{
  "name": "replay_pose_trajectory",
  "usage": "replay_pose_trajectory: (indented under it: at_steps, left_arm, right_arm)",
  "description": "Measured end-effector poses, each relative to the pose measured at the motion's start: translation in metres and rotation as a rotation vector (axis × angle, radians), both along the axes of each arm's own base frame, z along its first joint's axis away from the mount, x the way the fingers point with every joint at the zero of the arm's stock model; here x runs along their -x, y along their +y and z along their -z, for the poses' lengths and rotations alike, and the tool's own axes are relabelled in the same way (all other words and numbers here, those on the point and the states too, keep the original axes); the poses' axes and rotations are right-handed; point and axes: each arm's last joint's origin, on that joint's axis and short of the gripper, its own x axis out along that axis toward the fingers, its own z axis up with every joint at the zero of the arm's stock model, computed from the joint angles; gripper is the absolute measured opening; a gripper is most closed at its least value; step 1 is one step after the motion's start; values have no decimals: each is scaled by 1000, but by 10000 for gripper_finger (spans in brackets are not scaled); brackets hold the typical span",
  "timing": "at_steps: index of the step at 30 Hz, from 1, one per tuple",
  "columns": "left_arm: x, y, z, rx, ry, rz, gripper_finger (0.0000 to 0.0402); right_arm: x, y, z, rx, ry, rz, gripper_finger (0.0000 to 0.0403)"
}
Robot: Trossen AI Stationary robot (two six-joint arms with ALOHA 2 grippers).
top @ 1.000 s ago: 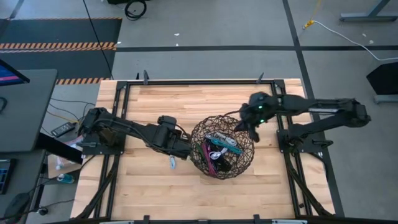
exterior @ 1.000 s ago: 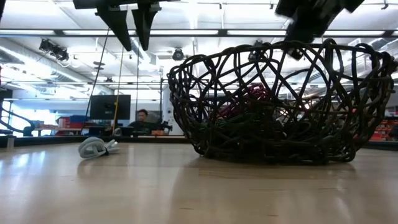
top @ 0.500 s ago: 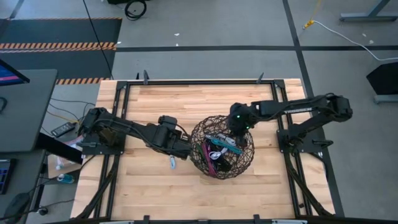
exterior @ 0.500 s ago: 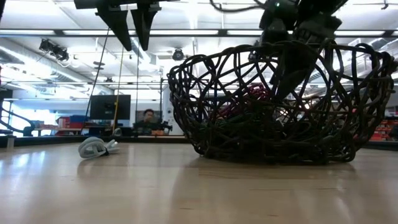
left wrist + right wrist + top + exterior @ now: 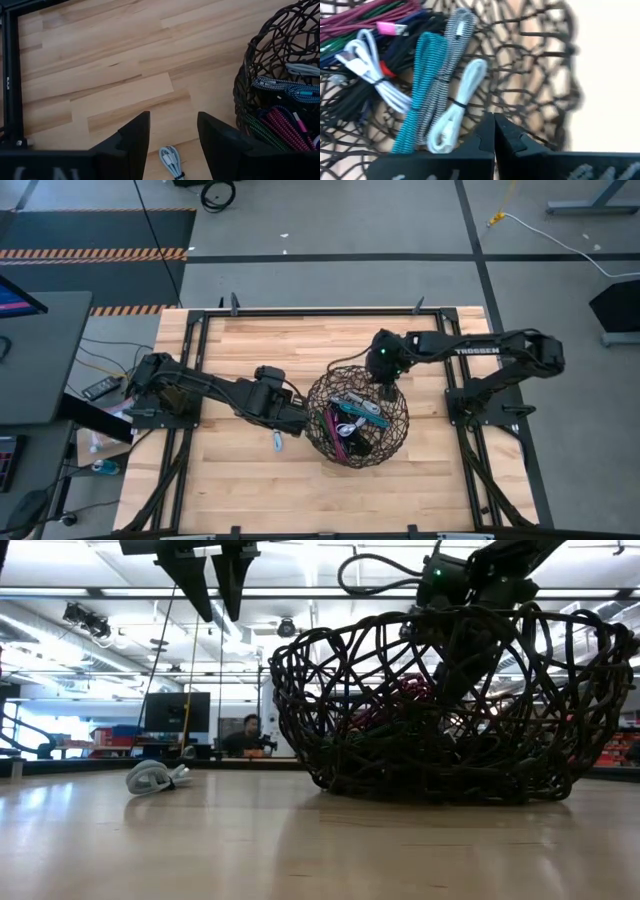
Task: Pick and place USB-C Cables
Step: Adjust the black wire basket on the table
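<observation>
A: Where are the cables?

B: Most lie heaped in the basket [image 5: 392,432], which sits a bit toward 4 o'clock of the table's [image 5: 240,490] middle in the high view. The right wrist view shows a teal cable [image 5: 422,82], a grey-and-white braided one [image 5: 449,55] touching it, a pale white one [image 5: 454,107] just beside that, another white coil [image 5: 372,75], and maroon strands [image 5: 355,22] behind.

A: Any outside the basket?

B: One. A pale grey cable [image 5: 277,442] lies on the bare wood, just off the basket at 9 o'clock. The low view shows it [image 5: 152,776] flat on the table, apart from the mesh.

A: The left gripper?

B: The left gripper [image 5: 296,427] hangs above that loose cable, fingers spread, pinching nothing. In its wrist view the cable [image 5: 171,161] shows in the gap between the two fingers [image 5: 131,142], below them and untouched.

A: And the right?

B: The right gripper [image 5: 384,393] is at the basket's rim, at about 1 o'clock, reaching down inside. Its fingers [image 5: 480,137] are pressed together, with nothing between them; the tips sit just beside the pale white cable.

A: Anything behind the table?

B: A person [image 5: 247,736] sits at a desk far back in the room.
</observation>
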Motion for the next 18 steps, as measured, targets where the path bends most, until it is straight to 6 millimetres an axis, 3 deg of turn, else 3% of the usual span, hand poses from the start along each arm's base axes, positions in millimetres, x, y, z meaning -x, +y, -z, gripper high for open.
replay_pose_trajectory:
  at_steps: [18]
  left_arm:
    - [0, 0, 0, 1, -2, 1, 172]
  right_arm:
    - [19, -39, -7, 30, -36, 46, 0]
